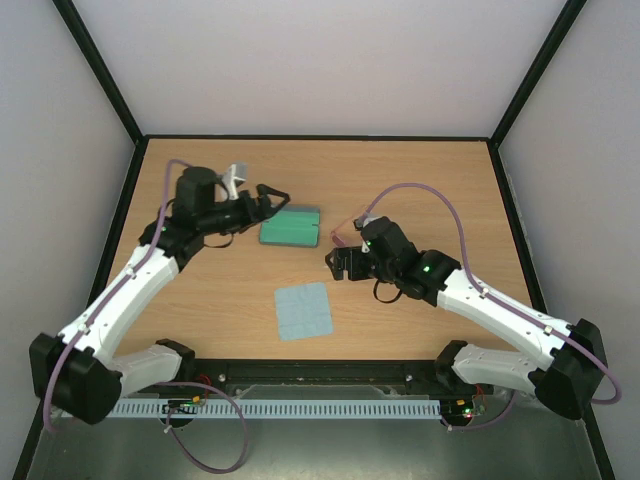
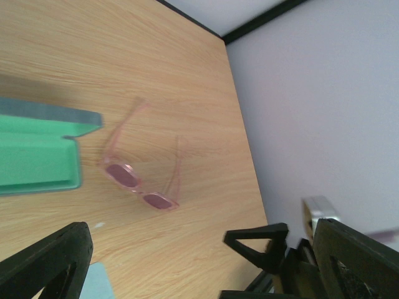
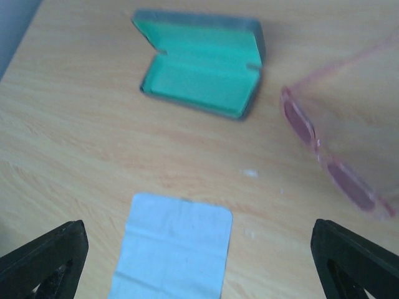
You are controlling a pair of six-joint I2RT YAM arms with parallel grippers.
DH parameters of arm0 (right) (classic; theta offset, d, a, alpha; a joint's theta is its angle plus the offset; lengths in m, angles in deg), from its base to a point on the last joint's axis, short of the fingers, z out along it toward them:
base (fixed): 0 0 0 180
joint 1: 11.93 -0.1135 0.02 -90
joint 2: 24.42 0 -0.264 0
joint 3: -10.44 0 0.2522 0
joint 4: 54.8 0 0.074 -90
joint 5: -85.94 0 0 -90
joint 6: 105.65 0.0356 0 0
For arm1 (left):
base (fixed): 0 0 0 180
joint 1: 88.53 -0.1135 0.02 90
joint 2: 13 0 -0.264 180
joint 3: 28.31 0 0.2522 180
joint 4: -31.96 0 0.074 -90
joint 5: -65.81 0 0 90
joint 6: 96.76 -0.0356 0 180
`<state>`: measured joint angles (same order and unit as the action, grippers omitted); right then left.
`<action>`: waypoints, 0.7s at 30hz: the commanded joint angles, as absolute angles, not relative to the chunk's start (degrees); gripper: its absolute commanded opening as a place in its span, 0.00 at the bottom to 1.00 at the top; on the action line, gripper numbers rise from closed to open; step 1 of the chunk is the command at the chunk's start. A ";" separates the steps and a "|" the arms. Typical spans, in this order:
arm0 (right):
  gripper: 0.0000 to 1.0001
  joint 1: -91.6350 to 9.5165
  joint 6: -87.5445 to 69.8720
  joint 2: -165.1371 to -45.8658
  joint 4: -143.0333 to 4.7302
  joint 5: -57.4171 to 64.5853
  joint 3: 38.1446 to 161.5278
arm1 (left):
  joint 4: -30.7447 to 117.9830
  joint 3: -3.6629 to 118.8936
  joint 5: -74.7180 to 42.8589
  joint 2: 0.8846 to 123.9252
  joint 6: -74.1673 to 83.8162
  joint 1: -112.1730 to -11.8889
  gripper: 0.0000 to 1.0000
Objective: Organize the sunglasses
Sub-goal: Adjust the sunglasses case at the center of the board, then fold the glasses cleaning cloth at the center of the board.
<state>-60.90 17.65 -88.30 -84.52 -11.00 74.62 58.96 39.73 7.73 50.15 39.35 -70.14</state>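
The right hand is held wide apart, nothing gripped. The sunglasses are laid on the counter just past it, untouched, arms unfolded. The opened case is parked beside them; the left hand is spread too.

sunglasses blurred, clipped at right edge, case whole at top, cloth below

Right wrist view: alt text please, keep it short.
Pink sunglasses lie on the wooden table at right, arms unfolded, beside an open grey case with green lining. A light blue cloth lies flat in the foreground, framed by the open, empty right gripper.
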 commanded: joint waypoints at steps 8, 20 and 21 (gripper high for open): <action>0.80 -56.05 21.88 -83.15 -88.07 7.01 67.69 | 63.10 33.19 -11.29 43.40 42.73 -57.16 0.99; 0.43 -58.91 17.72 -97.90 -87.31 -1.41 70.89 | 63.17 18.97 -18.46 40.57 42.21 -56.44 1.00; 0.43 -59.77 17.10 -98.49 -86.75 -2.40 71.06 | 63.48 18.67 -18.62 40.53 42.06 -56.43 0.99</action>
<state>-57.30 19.66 -96.80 -86.91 2.80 68.63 63.00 19.75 -15.94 40.43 43.72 -56.67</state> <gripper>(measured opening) 0.441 0.994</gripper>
